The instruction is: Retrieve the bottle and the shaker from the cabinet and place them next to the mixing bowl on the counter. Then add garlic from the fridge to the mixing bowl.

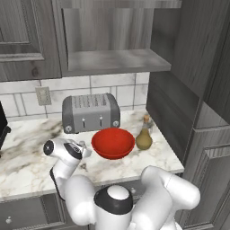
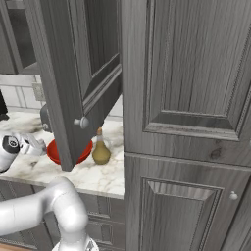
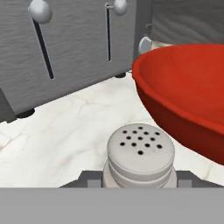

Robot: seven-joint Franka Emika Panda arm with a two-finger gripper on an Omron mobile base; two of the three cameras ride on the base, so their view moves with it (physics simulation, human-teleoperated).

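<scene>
The grey-white shaker (image 3: pixel 140 153), its cap full of small holes, stands upright on the white marble counter (image 3: pixel 65 131) with my gripper (image 3: pixel 140 181) shut on its body. It sits just left of the red mixing bowl (image 1: pixel 113 143), close to the rim but apart from it. From the left base view the gripper (image 1: pixel 83 148) is low over the counter (image 1: pixel 27 157) in front of the toaster. The amber bottle (image 1: pixel 144 134) stands upright at the bowl's right side, also seen as the bottle (image 2: pixel 101 149) beside the bowl (image 2: pixel 55 153). The cabinet (image 1: pixel 117 60) shelf niche above is bare.
A grey toaster (image 1: pixel 90 112) stands against the tiled wall right behind the bowl and the shaker, large in the hand view as the toaster (image 3: pixel 65 48). An open cabinet door (image 2: pixel 78 73) hangs over the counter. A tall dark panelled unit (image 1: pixel 202 112) bounds the counter on the right.
</scene>
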